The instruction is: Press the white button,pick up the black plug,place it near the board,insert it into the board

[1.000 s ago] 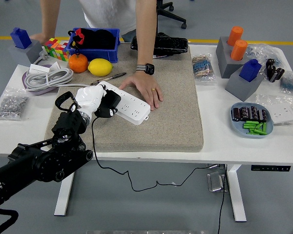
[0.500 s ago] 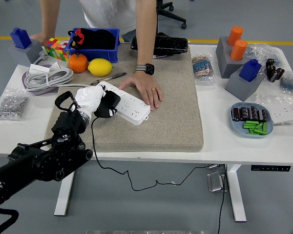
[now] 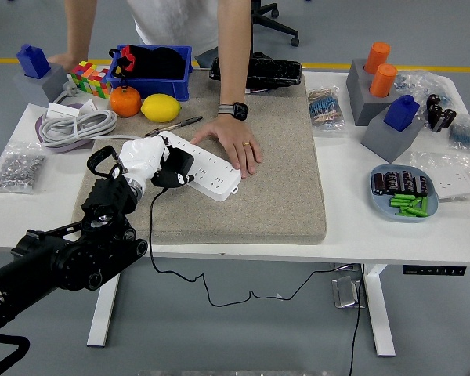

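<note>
Change: your left hand point(image 3: 145, 160) is sitting a touch higher and further right than a second ago; the black plug point(image 3: 175, 171) has shifted with it, and the person's hand point(image 3: 236, 146) is staying where it was.
Left hand: you are seeing the white-gloved fingers point(image 3: 139, 155) wrapping around the black plug; they are clamped on it, though the exact finger placement is hard to make out at this size.
Black plug: it is being held at the near left end of the board point(image 3: 203, 166), touching or just over its top face; whether the pins are seated in a socket you cannot tell; its black cord point(image 3: 153, 235) is hanging down over the table's near edge.
Board: the white power strip is lying diagonally on the tan mat point(image 3: 274, 172); the person's hand is pressing flat on its far right end.
Right hand: it is not showing in your view.
Surroundings: an orange point(image 3: 125, 101) and a lemon point(image 3: 161, 107) are sitting on the back left part of the mat in front of a blue bin point(image 3: 150, 72); a coiled white cable point(image 3: 77, 125) is lying to the left on the white table point(image 3: 352, 188).
</note>
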Robot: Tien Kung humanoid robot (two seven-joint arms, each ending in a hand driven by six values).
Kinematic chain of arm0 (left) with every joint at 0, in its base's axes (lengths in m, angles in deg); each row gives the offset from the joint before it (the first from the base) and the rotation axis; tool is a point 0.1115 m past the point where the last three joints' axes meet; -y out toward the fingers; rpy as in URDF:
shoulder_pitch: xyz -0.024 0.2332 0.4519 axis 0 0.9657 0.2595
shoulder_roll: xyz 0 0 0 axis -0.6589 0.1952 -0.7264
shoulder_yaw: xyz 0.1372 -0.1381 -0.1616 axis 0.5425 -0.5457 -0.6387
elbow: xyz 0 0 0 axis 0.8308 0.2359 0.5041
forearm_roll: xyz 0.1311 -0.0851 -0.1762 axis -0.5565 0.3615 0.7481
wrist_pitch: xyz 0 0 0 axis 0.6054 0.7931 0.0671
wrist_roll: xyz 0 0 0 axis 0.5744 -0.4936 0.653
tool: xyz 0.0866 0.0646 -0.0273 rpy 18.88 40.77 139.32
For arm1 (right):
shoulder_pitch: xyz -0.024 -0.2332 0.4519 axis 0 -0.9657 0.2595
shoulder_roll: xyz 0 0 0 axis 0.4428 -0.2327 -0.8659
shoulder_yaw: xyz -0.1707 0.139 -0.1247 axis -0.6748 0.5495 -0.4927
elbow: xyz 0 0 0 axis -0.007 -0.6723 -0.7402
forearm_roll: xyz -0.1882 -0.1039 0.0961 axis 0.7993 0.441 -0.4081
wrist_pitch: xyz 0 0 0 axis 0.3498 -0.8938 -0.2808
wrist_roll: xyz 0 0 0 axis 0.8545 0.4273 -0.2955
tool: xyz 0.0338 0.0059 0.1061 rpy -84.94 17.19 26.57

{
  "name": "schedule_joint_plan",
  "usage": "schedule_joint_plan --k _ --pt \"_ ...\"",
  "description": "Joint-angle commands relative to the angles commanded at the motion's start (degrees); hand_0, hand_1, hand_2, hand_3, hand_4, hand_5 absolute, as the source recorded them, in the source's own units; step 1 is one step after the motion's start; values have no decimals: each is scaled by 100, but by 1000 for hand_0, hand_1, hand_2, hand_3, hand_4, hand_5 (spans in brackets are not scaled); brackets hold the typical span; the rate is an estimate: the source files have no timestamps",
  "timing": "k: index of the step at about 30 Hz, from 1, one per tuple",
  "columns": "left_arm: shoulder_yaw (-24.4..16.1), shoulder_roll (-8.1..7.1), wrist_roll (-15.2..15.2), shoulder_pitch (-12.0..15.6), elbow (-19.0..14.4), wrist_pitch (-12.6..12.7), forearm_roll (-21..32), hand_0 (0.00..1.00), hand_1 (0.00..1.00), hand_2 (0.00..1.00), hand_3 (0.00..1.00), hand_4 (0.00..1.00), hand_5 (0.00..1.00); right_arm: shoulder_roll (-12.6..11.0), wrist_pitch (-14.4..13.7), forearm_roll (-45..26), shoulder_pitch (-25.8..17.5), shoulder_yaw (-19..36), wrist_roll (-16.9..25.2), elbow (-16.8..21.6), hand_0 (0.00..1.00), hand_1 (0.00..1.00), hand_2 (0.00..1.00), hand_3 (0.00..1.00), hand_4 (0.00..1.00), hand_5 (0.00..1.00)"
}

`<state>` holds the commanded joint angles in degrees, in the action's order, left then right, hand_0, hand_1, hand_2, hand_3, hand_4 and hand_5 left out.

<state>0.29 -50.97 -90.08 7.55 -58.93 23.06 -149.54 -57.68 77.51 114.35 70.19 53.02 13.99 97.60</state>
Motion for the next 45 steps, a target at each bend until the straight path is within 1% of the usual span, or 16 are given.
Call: schedule_joint_plan --k 5,6,11,12,17,18,23,24,29,30,36,37,40,42,43,45 --pt "-12 3 -10 -3 -6 6 -33 484 530 491 650 998 691 -2 3 -1 -1 -1 -1 1 683 592 583 572 618 299" --pt "-11 3 -16 -3 -6 6 -38 601 582 551 682 998 732 -2 4 -1 0 -1 -1 2 683 592 583 573 618 299" --pt "-23 -2 -43 -1 -10 -25 -11 601 582 551 682 998 732 4 6 2 -4 8 -3 2 683 592 583 573 618 299" --pt "-25 -2 -40 0 -12 -26 1 703 706 679 777 998 788 4 6 3 -5 9 -3 1 683 593 583 572 618 299" --pt "-51 3 -43 5 -18 -53 87 703 706 679 777 998 788 2 9 2 -11 4 -5 1 683 593 583 572 618 299" --pt "-58 1 -34 1 -19 -60 106 814 812 789 851 998 836 0 8 2 -6 4 -5 2 683 593 583 573 618 300" --pt "-76 6 20 -2 -3 -80 188 814 812 789 851 998 836 3 9 2 -3 15 -5 4 683 593 583 573 618 300" --pt "-85 7 55 -1 1 -69 227 912 949 950 978 998 950 3 9 4 -3 20 -6 2 683 593 583 573 618 300" --pt "-150 6 280 -1 0 7 429 912 949 950 978 998 950 -2 8 8 -6 31 -6 0 682 593 583 572 618 300" --pt "-167 5 315 2 -4 20 465 984 998 998 998 998 992 -3 8 8 -6 30 -6 1 682 593 583 572 617 298" --pt "-336 -41 397 96 -155 84 400 984 998 998 998 998 992 6 11 10 -3 38 -8 7 682 593 583 572 617 298" --pt "-416 -84 462 156 -263 122 353 996 998 998 998 998 872 6 11 13 -3 42 -9 8 682 593 583 572 618 299" --pt "-642 -218 667 332 -569 203 404 996 998 998 998 998 872 3 8 20 -8 52 -8 10 682 593 583 572 618 299" --pt "-779 -349 956 473 -798 259 539 996 998 998 998 998 872 -3 5 24 -13 56 -8 9 682 593 583 572 618 299" --pt "-816 -423 1104 536 -903 300 608 977 988 985 998 998 579 -5 3 25 -11 60 -7 11 683 592 583 572 618 299" --pt "-866 -606 1429 698 -1126 356 702 977 988 985 998 998 579 -8 1 24 -8 76 -5 17 683 592 583 572 618 299"
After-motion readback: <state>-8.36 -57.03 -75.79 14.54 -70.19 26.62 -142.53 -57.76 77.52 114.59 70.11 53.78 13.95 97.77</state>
